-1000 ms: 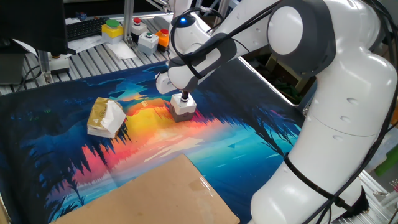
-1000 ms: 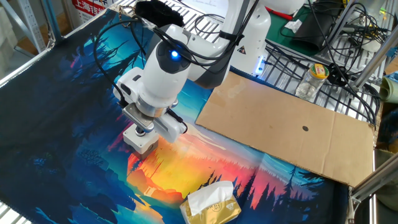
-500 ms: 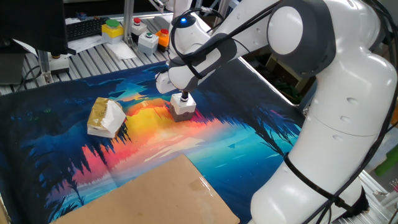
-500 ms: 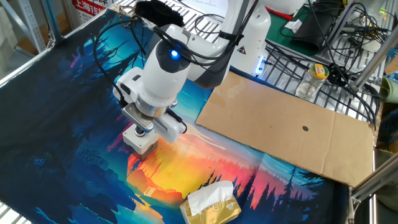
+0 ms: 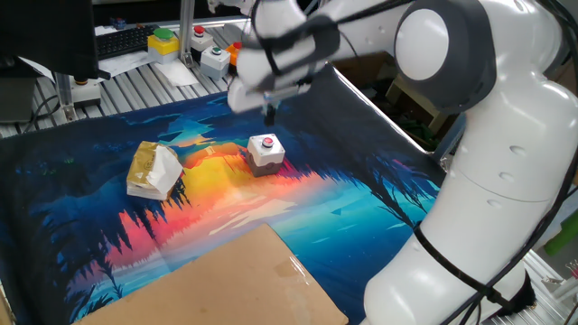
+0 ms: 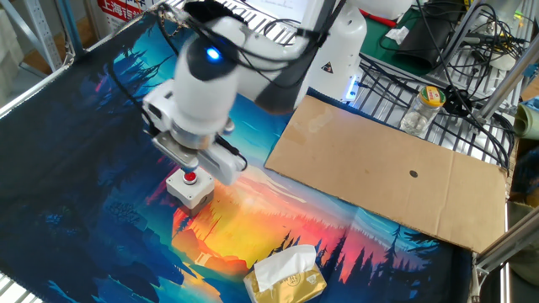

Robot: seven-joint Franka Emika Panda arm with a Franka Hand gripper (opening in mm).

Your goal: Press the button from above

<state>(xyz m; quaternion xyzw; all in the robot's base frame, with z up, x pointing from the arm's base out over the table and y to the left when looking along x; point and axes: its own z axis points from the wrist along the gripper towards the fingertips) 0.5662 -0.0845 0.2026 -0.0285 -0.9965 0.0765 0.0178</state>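
The button [image 5: 265, 142] is a small red cap on a white cube with a grey lower edge, standing on the colourful mat near its middle. It also shows in the other fixed view [image 6: 191, 178]. My gripper [image 5: 269, 114] hangs a short way above the button, clear of it, blurred by motion. Its fingers show as one narrow dark tip, shut on nothing. In the other fixed view the gripper [image 6: 189, 165] sits just above the red cap.
A tan-and-white paper-wrapped lump [image 5: 153, 170] lies left of the button. A cardboard sheet [image 5: 226, 280] covers the mat's near corner. A yellow box with a green cap [image 5: 163, 41] and other button boxes [image 5: 215, 59] stand on the back rack.
The gripper was down on the button's red cap; it has now risen straight up off it. The red cap is uncovered. The box has not moved.
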